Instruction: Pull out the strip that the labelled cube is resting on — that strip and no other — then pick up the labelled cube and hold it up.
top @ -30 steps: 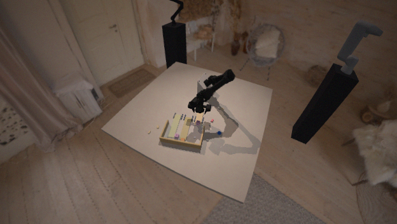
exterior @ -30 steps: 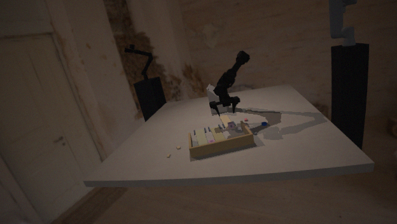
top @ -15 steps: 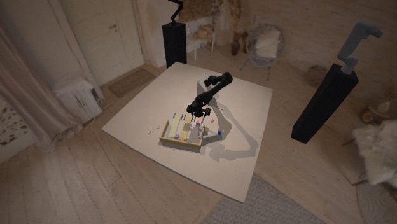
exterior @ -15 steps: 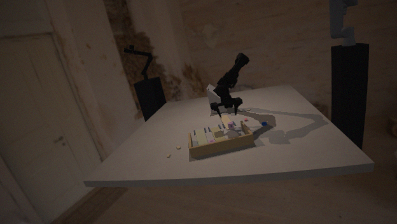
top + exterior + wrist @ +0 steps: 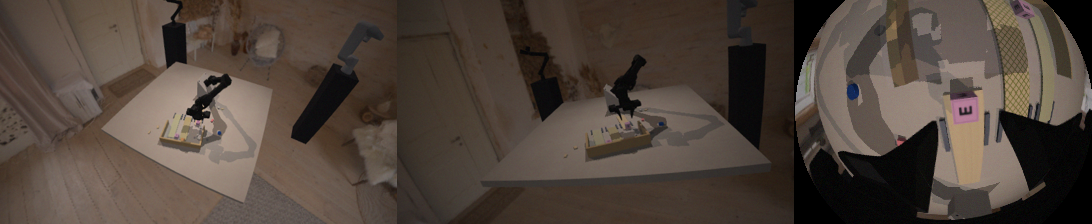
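A pink cube marked E sits at the inner end of a plain tan strip. That strip sticks out between dark guides at the tray's open back side. My gripper is open and empty above the strip, its fingers spread to either side of the cube in the wrist view. A second pink cube is near the tray's front. A cross-hatched yellow strip and a pale green strip lie inside.
The wooden tray wall stands around the strips. A blue object and a small red block lie outside it. A pale upright panel stands behind.
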`<state>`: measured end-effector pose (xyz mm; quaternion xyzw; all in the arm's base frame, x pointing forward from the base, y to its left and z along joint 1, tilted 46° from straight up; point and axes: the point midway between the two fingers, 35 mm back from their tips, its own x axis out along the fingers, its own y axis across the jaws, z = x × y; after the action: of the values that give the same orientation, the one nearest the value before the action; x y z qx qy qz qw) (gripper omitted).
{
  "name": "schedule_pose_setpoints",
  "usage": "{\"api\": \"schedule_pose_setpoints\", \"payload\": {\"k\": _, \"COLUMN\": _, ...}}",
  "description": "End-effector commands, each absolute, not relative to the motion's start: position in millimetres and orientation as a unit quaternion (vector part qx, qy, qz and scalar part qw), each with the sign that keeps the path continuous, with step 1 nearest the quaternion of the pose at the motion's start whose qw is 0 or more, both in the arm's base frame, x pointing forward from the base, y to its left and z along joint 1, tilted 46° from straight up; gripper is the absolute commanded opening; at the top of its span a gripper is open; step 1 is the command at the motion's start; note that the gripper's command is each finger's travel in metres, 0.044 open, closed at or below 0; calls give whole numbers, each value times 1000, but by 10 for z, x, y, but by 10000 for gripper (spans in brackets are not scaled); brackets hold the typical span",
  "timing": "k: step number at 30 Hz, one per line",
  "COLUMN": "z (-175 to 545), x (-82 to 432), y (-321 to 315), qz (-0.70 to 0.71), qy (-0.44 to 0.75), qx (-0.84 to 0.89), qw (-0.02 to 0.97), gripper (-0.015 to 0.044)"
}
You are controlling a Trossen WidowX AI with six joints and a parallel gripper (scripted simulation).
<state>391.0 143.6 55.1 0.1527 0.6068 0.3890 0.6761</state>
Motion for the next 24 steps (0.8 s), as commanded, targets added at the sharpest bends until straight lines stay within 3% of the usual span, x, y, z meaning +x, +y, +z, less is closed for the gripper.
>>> {"api": "schedule_pose_setpoints", "payload": {"k": 1, "z": 469, "x": 3899, "y": 1516, "qz": 391, "qy": 610, "qx": 155, "qw": 671, "gripper": 250}}
{"api": "schedule_pose_setpoints", "payload": {"k": 24, "z": 206, "x": 3867, "y": 1782, "qz": 391, "qy": 610, "qx": 156, "qw": 671, "gripper": 250}}
